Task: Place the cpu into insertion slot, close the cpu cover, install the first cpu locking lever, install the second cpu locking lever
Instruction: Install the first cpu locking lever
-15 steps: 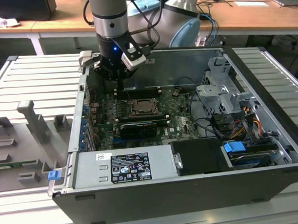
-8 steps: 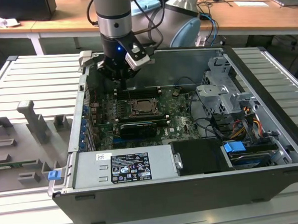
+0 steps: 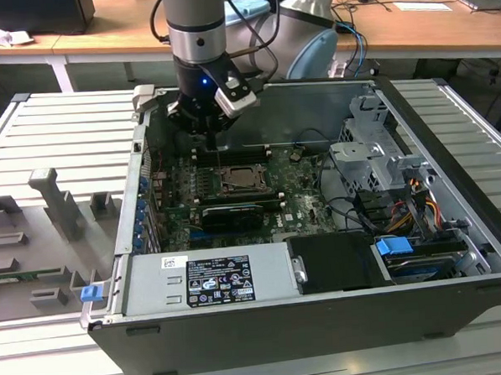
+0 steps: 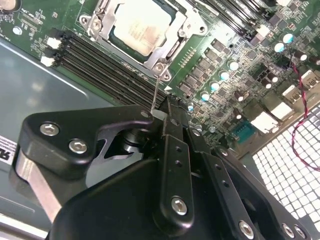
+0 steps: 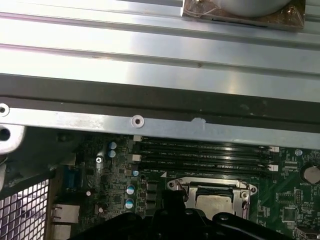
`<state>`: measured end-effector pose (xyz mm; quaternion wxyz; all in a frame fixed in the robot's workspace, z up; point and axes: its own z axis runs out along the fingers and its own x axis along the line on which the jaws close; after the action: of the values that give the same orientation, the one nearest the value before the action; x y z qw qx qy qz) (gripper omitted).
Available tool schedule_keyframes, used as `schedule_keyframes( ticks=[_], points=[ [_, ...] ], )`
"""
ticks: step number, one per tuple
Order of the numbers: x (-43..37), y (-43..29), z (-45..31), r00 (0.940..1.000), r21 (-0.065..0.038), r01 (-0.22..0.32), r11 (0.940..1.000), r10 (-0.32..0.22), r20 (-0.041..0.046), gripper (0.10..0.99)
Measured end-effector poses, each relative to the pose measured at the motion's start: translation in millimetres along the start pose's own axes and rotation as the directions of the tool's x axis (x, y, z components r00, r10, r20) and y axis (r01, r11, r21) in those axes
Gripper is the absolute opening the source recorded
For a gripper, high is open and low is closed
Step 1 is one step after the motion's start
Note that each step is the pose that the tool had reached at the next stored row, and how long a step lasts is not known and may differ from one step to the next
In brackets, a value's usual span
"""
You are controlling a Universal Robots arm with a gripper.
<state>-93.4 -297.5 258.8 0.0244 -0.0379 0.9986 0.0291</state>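
Inside open dark computer case point(image 3: 325, 326): pale silver-grey square cpu point(image 4: 140, 30) seated in black square insertion slot point(image 5: 205, 191), silvery frame-shaped cpu cover point(image 4: 186, 24) down over it. Black hand point(image 4: 167, 111) pinched narrow on thin steel-wire locking lever point(image 4: 156, 87) near its free end; judged light, springy, slippery.

Brushed-metal cpu point(image 4: 139, 29) (matt), shiny cpu cover point(image 4: 193, 22).

A ribbed grey metal worktop point(image 3: 63, 130) carries an open black computer case point(image 3: 325, 318) across its middle and grey fixture blocks point(image 3: 54, 198) near the edge at the exterior view's left.
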Motion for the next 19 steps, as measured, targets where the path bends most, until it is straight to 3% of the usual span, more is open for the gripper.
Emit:
schedule_keyframes(
  ticks=[19],
  points=[
    [-14.6, -1.1, 0.9, 1.0000, 0.000, -0.005, 1.0000, 0.005, 0.0003, 0.106]
  ],
)
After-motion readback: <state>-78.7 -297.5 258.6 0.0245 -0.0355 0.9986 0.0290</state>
